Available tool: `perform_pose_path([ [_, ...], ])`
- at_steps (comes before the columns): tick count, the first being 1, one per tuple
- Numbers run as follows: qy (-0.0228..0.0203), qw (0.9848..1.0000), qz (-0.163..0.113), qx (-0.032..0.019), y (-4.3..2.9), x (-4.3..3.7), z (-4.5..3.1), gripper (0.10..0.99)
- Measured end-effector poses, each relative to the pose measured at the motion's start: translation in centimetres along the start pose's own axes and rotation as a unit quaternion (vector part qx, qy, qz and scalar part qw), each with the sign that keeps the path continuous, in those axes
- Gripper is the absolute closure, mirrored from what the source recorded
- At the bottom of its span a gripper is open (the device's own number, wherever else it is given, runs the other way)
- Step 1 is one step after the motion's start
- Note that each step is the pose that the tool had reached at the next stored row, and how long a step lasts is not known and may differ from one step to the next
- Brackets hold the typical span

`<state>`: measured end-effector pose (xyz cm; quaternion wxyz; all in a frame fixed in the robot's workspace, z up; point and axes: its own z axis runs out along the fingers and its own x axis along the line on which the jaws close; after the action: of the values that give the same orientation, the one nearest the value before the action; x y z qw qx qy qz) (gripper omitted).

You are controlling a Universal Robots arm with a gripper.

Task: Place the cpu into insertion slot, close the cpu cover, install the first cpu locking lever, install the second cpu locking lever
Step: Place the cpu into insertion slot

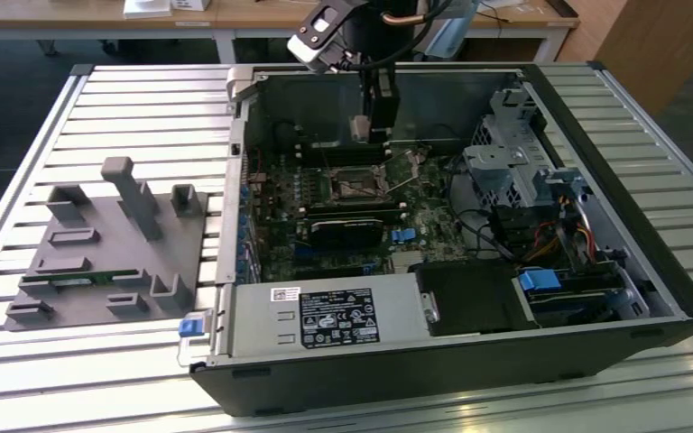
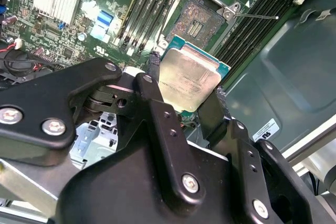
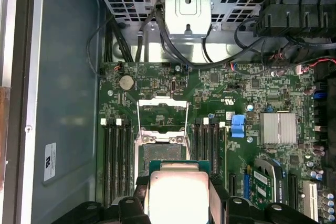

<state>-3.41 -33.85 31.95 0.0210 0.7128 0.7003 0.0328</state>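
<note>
My gripper (image 2: 184, 92) is shut on the cpu (image 2: 189, 80), a flat square chip with a silvery top, one black finger (image 2: 153, 69) on each side. In the exterior view the gripper (image 1: 371, 126) hangs inside the open computer case, above and just behind the insertion slot (image 1: 353, 185). The slot (image 3: 161, 153) lies bare, its contact field (image 2: 197, 22) showing. The cpu (image 3: 177, 192) is held above the board, apart from the slot. The cpu cover (image 3: 138, 115), a silver frame, is swung open beyond the slot. A thin locking lever (image 2: 257, 17) sticks out beside the slot.
Memory slots (image 3: 118, 161) flank the socket on both sides. A long black module (image 1: 346, 225) sits in front of it, a drive cage (image 1: 509, 162) and cables to the exterior view's right. A grey fixture block (image 1: 112, 244) stands on the slatted table outside the case.
</note>
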Motion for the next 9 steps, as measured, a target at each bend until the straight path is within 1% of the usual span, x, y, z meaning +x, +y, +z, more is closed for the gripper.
perform_pose_path([
  [9, 0.0, 1.0, 0.0, 0.0011, -0.02, 0.0, 0.31, 0.549],
])
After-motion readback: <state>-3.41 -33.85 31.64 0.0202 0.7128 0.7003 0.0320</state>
